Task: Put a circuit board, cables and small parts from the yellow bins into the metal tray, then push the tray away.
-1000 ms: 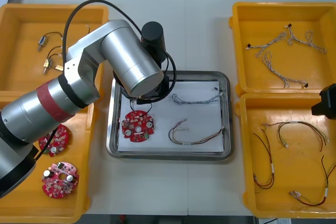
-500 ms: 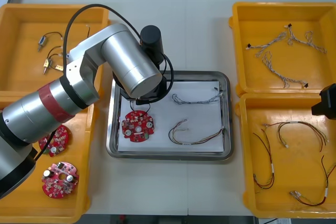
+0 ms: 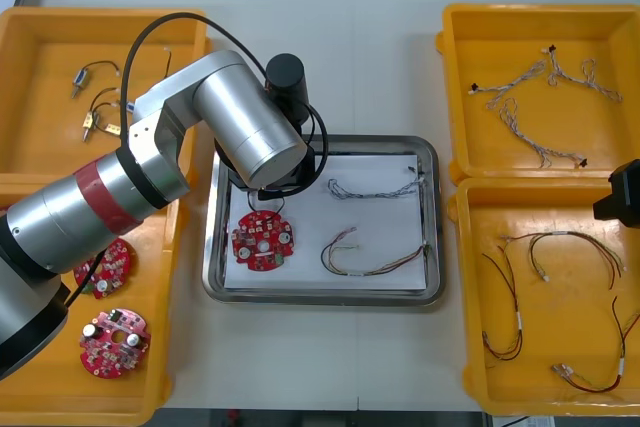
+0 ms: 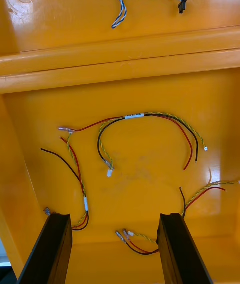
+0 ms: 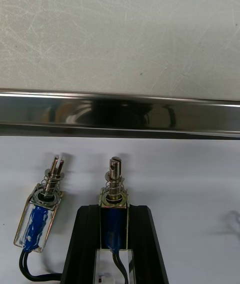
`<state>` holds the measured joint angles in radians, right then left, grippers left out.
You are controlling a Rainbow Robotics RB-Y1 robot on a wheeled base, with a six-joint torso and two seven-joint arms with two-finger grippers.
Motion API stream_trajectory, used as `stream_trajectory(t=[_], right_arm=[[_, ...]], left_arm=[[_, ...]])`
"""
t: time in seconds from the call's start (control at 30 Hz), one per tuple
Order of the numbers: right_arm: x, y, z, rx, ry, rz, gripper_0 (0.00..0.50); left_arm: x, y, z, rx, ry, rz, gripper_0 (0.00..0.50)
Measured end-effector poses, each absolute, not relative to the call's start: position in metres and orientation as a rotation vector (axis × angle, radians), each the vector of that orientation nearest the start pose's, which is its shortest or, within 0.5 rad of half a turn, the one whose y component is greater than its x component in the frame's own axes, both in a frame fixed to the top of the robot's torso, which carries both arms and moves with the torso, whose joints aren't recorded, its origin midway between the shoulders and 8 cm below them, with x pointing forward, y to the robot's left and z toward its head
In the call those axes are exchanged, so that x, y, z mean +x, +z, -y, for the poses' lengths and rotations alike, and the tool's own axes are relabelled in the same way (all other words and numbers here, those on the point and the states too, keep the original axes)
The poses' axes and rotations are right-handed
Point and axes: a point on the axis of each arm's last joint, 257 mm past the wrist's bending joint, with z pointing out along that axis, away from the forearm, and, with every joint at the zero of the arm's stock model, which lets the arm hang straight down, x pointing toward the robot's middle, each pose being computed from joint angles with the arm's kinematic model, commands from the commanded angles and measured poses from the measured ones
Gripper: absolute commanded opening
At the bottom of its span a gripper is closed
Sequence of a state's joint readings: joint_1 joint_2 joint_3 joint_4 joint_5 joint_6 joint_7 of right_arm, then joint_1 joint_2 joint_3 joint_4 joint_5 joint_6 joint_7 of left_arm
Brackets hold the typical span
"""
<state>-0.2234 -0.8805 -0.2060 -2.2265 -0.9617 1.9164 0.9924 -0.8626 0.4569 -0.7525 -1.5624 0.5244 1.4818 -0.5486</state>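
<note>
The left arm [image 3: 240,127] stretched over the far left corner of the tray [image 3: 435,247]. The left gripper [image 5: 114,214] sat inside the tray, close to the shiny rim at that corner. Its fingers [image 5: 87,244] were clamped on a small metal part [image 5: 115,176] with a blue coil, held flat between them over the white lining. A second small metal part [image 5: 41,214] lay just beside it, clear of the fingers. A round red circuit board [image 3: 263,240] lay toward the tray's near left corner. A blue and white cable [image 3: 375,187] lay by the far right corner, and a thin cable [image 3: 370,259] lay toward the near right corner. The right gripper [image 4: 115,224] hung over the near right bin [image 4: 150,184]. Its fingers [image 4: 52,249] stood wide apart with nothing between them, above red, yellow and black cables [image 4: 145,116] on the bin's floor.
</note>
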Motion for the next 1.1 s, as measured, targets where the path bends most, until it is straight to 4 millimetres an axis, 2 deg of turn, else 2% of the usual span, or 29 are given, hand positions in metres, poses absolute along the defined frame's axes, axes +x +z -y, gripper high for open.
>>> stream_trajectory(t=[0.03,0.07,0.1,0.13,0.17,0.5,0.63,0.77,1.1], right_arm=[[0.37,-0.152,0.342,0.148,0.045,-2.71,0.5],[0.37,-0.152,0.342,0.148,0.045,-2.71,0.5],[0.37,-0.152,0.342,0.148,0.045,-2.71,0.5],[0.37,-0.152,0.342,0.148,0.045,-2.71,0.5],[0.37,-0.152,0.342,0.148,0.045,-2.71,0.5],[0.37,-0.152,0.342,0.148,0.045,-2.71,0.5],[0.37,-0.152,0.342,0.148,0.045,-2.71,0.5],[0.37,-0.152,0.342,0.148,0.045,-2.71,0.5],[0.37,-0.152,0.342,0.148,0.045,-2.71,0.5]], left_arm=[[0.515,-0.249,-0.079,-0.091,-0.068,-2.614,0.358],[0.515,-0.249,-0.079,-0.091,-0.068,-2.613,0.4],[0.515,-0.249,-0.079,-0.091,-0.069,-2.613,0.417],[0.515,-0.249,-0.079,-0.091,-0.069,-2.613,0.477],[0.515,-0.249,-0.079,-0.091,-0.069,-2.613,0.493],[0.514,-0.246,-0.076,-0.082,-0.076,-2.609,0.5],[0.508,-0.241,-0.073,-0.075,-0.079,-2.621,0.5],[0.498,-0.227,-0.074,-0.104,-0.107,-2.656,0.5],[0.498,-0.193,-0.084,-0.179,-0.153,-2.652,0.5]])
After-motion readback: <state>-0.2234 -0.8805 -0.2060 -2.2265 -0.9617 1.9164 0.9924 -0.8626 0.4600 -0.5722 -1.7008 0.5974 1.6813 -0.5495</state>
